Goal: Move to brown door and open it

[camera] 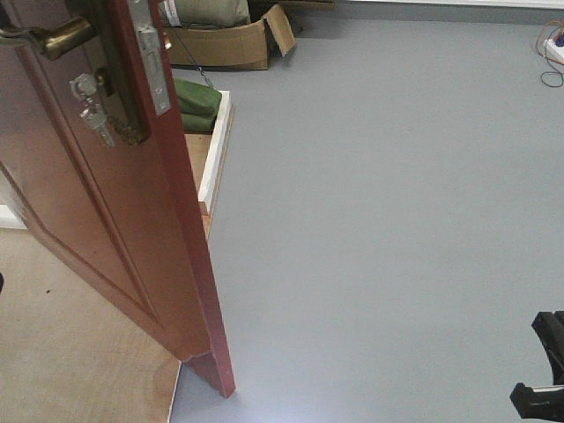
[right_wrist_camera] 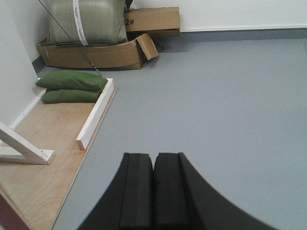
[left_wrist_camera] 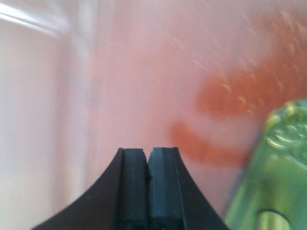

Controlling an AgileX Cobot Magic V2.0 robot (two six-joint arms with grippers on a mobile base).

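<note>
The brown door (camera: 106, 220) stands swung open at the left of the front view, its edge turned toward me, with a brass handle (camera: 53, 37) and a metal latch plate (camera: 150, 57) at the top. My left gripper (left_wrist_camera: 147, 153) is shut and empty, very close to a blurred reddish surface (left_wrist_camera: 158, 72); a brass-green blurred part (left_wrist_camera: 278, 172) shows at the lower right. My right gripper (right_wrist_camera: 153, 157) is shut and empty, held over the grey floor (right_wrist_camera: 216, 96). A black part of the right arm (camera: 546, 370) shows at the lower right of the front view.
A plywood platform (right_wrist_camera: 48, 143) with a white wooden edge strip (right_wrist_camera: 96, 115) lies left. Green sandbags (right_wrist_camera: 72, 86) sit on it. Cardboard boxes (right_wrist_camera: 120, 48) and a sack (right_wrist_camera: 86, 21) stand against the far wall. A white brace (right_wrist_camera: 24, 148) is at left. Cables (camera: 551, 62) lie far right.
</note>
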